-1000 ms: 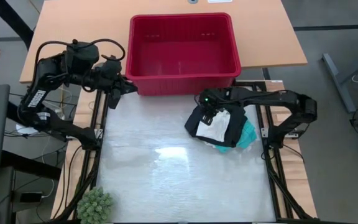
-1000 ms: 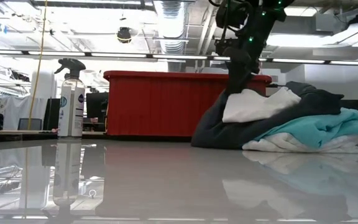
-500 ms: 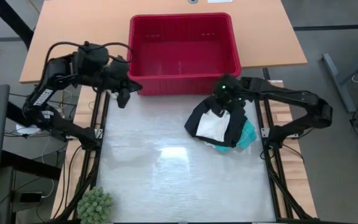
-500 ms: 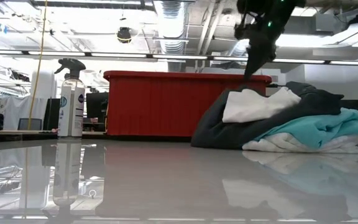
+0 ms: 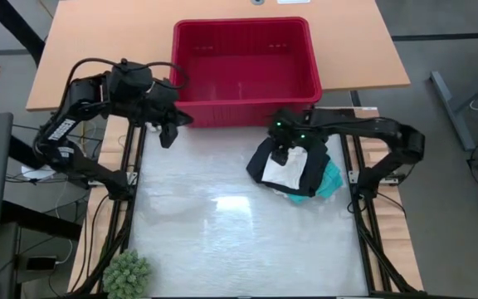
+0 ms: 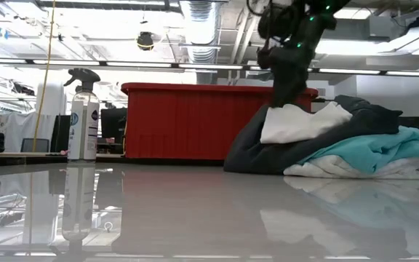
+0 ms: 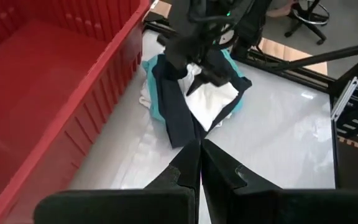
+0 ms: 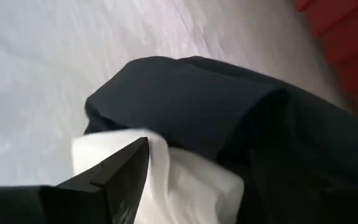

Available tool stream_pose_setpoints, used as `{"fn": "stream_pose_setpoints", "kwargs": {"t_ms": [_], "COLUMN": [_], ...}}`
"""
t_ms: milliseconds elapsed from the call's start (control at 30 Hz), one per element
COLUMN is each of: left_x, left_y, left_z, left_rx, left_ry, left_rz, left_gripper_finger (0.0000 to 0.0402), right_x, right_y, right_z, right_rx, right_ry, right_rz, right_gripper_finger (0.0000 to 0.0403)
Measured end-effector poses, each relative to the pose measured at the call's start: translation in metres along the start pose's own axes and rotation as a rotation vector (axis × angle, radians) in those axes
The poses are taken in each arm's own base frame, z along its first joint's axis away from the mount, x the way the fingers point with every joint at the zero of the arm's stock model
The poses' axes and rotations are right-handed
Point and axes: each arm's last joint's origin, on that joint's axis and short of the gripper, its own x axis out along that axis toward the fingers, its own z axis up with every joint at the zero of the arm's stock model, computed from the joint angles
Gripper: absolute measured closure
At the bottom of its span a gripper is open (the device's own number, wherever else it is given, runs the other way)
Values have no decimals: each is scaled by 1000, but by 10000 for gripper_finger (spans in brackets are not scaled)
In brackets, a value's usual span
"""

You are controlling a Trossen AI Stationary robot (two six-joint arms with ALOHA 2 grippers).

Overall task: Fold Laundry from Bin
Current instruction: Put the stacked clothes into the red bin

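Under the right gripper (image 5: 286,154): the laundry (image 5: 295,170), one stack of black, white and turquoise cloth on the table (image 5: 222,232). Gripper is low over the stack's bin-side edge, fingers spread wide; nothing seen pinched between them, though whether the tips touch the cloth is unclear. Small white piece lies on top, just below the fingertips; black garment wraps around it, turquoise and white layers sit beneath on the side away from the gripper.

Bin (image 5: 243,58) just beyond the gripper looks empty, so unloading seems done. Stack looks roughly folded but lumpy, with the black edge trailing; my guess is late stage, with tidying or the last folds left.

Left gripper (image 5: 168,135) hovers near the bin's other front corner, well apart from the pile, fingers pressed together, holding nothing.

Table surface pale, glossy, reflective. Spray bottle (image 6: 83,114) stands far from the stack; small green plant (image 5: 127,272) at the table's near corner. Room behind: ceiling ducts, strip lights.
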Motion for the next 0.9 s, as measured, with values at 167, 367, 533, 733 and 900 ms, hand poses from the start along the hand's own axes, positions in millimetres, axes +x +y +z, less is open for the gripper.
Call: {"fn": "stream_pose_setpoints", "kwargs": {"t_ms": [167, 367, 533, 733, 900], "left_x": [1, 2, 2, 2, 2], "left_y": [1, 3, 3, 3, 5], "left_z": [-3, -5, -5, -5, -4], "left_rx": [-8, -15, -15, -6, 4], "left_ry": [36, 51, 50, 49, 39], "left_rz": [14, 69, 88, 91, 144], "left_gripper_finger": [401, 401, 401, 401, 401], "right_x": [10, 10, 9, -10, -43], "right_y": [-3, -7, -12, -19, -34], "right_z": [3, 9, 8, 3, -7], "right_rx": [2, 12, 13, 42, 79], "right_ry": [6, -61, -51, -28, -16], "right_rz": [-7, -11, -38, -211, -326], "right_gripper_finger": [111, 201, 376, 384, 384]}}
